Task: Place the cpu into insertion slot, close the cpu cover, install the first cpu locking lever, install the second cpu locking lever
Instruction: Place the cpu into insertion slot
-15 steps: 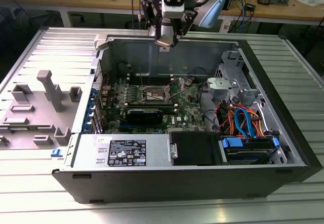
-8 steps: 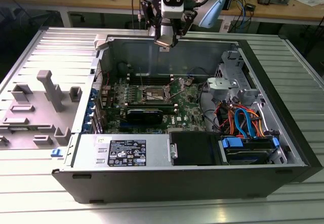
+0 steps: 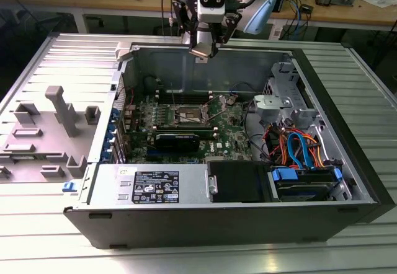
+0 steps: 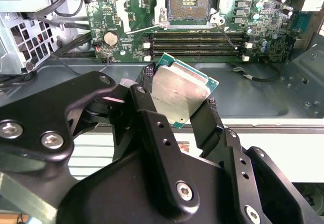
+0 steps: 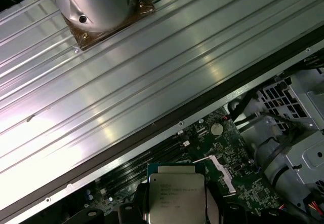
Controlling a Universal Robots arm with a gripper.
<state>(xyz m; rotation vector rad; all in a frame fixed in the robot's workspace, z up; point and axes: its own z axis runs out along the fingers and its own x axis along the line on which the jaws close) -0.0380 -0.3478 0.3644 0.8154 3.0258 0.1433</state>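
Note:
My gripper hangs over the open computer case's far wall, shut on the cpu. In the second wrist view the cpu is a tilted silver square with a green edge, pinched between the black fingers of the gripper. In the first wrist view the cpu shows its printed silver top. The insertion slot lies below on the green board, its dark centre uncovered; in the exterior view the insertion slot is mid-board. Two thin wire levers stand away from it. I cannot make out the cpu cover apart from the slot's silver rim.
Long memory slots lie between the gripper and the slot. A black heatsink block, a power supply and a drive bay with coloured cables fill the case. A grey fixture tray sits at the exterior view's left on the ribbed metal table.

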